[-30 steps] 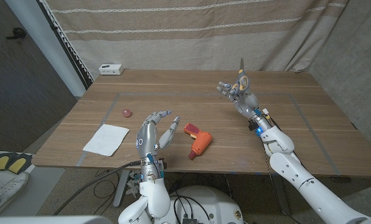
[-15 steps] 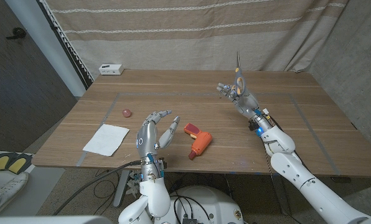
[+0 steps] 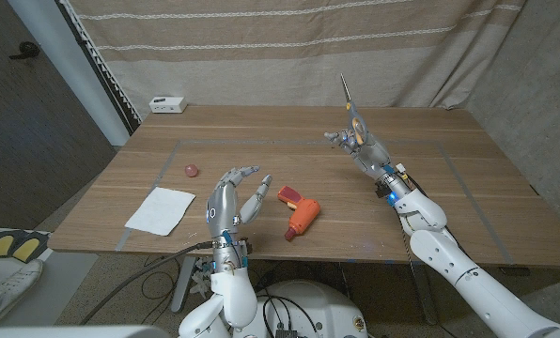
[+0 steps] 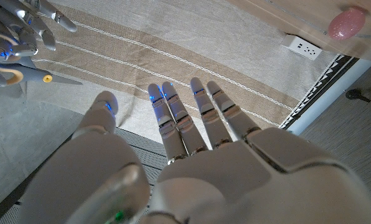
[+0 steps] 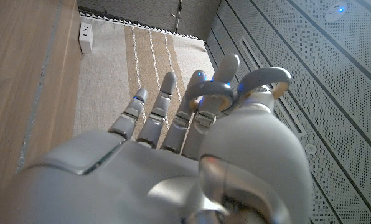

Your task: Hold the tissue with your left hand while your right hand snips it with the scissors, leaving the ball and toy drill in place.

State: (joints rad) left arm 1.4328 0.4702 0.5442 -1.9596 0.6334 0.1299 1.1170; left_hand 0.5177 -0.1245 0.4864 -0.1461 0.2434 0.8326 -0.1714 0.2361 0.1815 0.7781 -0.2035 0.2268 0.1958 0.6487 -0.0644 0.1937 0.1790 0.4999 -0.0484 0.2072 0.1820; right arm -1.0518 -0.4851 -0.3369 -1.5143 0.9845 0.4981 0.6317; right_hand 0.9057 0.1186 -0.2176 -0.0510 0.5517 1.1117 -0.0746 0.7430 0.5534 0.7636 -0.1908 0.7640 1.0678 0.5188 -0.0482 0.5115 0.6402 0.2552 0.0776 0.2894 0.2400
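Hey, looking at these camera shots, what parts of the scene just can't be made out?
- Scissors: in the head view the handles are buried in the right hand; whether the blades are open is too small to tell.
- Right wrist view: the hand's thumb and fingers hide the blades.
- White box: too small to identify.
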